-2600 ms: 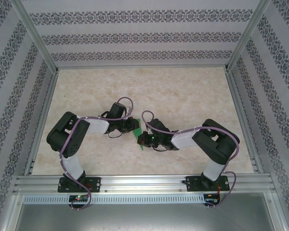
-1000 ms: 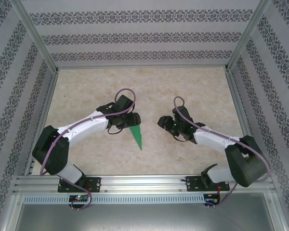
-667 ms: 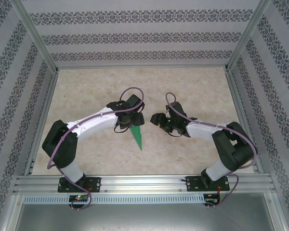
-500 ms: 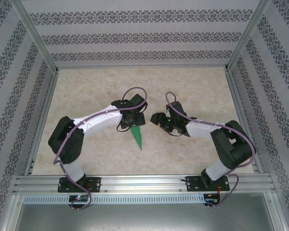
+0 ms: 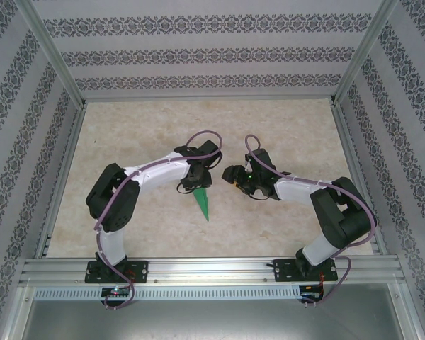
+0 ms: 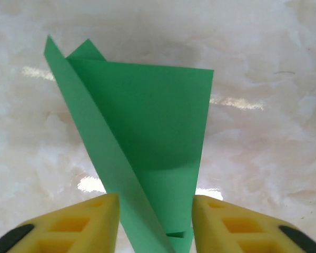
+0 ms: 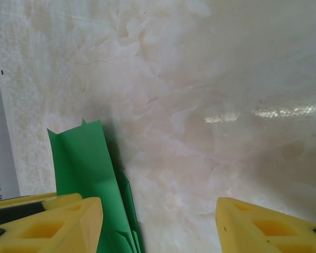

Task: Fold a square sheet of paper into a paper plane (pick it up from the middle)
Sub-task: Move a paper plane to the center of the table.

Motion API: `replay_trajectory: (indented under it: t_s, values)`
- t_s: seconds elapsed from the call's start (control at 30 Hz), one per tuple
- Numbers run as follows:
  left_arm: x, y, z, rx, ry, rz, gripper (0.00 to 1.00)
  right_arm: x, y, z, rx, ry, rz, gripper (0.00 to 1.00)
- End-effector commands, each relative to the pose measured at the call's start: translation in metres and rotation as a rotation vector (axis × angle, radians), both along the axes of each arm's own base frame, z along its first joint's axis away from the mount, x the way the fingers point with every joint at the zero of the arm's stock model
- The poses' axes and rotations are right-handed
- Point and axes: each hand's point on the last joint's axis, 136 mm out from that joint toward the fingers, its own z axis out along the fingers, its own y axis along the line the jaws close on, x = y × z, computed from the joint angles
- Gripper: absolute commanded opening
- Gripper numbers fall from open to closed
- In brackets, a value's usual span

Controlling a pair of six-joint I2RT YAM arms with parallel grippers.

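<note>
Paper plane — already a green dart. Lies on the pale marbled table, about mid-table, between the two arms. Runs far-to-near along its long axis: broad tail at the far end, nose aimed at the near edge and leaning a little right. Sits with its tail end directly under the left gripper, reached in from the left. Has the right gripper just off its tail to the right, apart from the paper. So nearer the left side by a clear margin.

In the left wrist view, passes between the yellow pads, set to a narrow gap, with paper edges reaching both — pinched or merely bracketed, cannot tell. In the right wrist view, shows off by the left finger, outside widely parted jaws with bare table between them. Carries a raised flap along one side of the centre crease.

Looks folded and ready for a pickup from the middle. Probably calls for a closure across the long axis, wings squeezed onto the crease, after a short shift toward the nose to reach mid-body.
</note>
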Motion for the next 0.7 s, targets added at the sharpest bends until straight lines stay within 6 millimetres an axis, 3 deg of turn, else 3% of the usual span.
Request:
replay_trajectory:
  t_s: [0.0, 0.37, 0.67]
  values:
    - [-0.002, 0.005, 0.015, 0.011, -0.049, -0.026, 0.30, 0.006, 0.002, 0.014, 0.012, -0.032, 0.015, 0.59]
    - [-0.009, 0.006, 0.012, -0.005, -0.044, -0.071, 0.14, 0.008, 0.004, 0.018, 0.015, -0.037, 0.009, 0.59]
    - [-0.010, 0.004, 0.021, -0.045, -0.070, -0.101, 0.00, 0.004, 0.012, 0.019, 0.024, -0.037, 0.038, 0.59]
